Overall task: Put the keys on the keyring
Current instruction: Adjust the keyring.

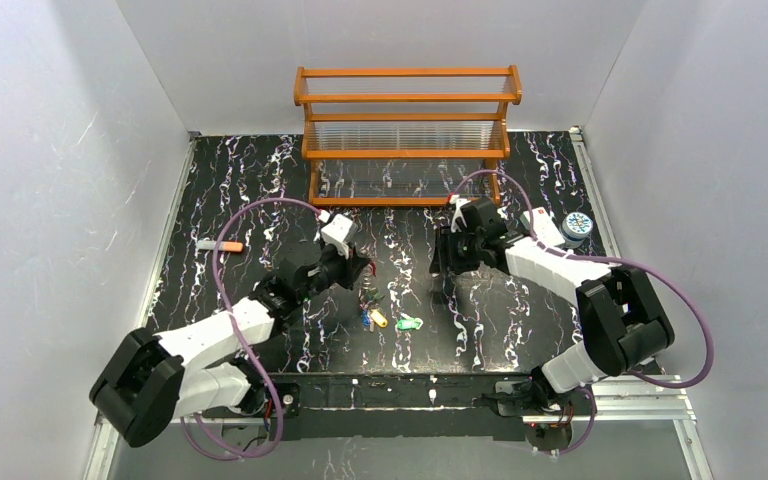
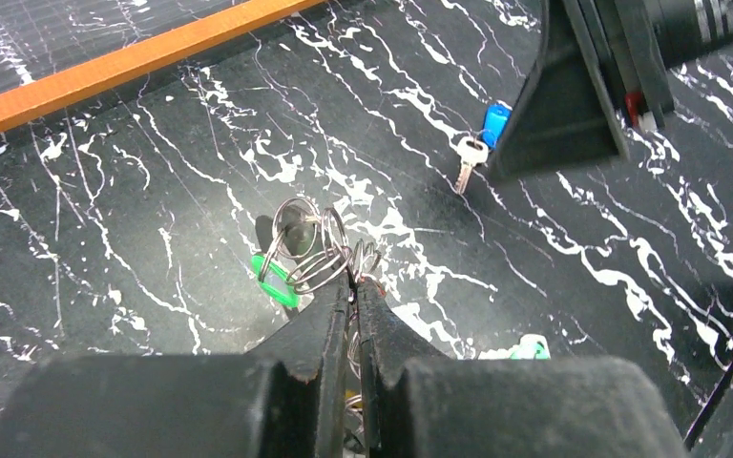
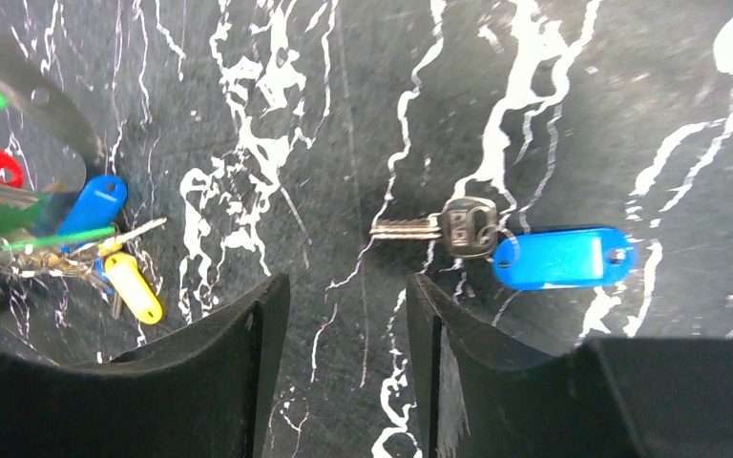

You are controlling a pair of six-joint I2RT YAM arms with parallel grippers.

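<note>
My left gripper is shut on thin silver wire of the keyring, whose loops bunch just past the fingertips with a green tag hanging there. From the right wrist view the same bunch of keys shows blue, yellow, red and green tags. A loose key with a blue tag lies flat on the table, just beyond the right fingertip. My right gripper hovers open over bare table, nothing between its fingers. In the top view both grippers are mid-table, left and right but apart, with the bunch below the left one.
Another green-tagged key lies alone near the bunch. A wooden rack stands at the back. An orange-tipped stick lies at the left, and a round patterned tin sits at the right edge.
</note>
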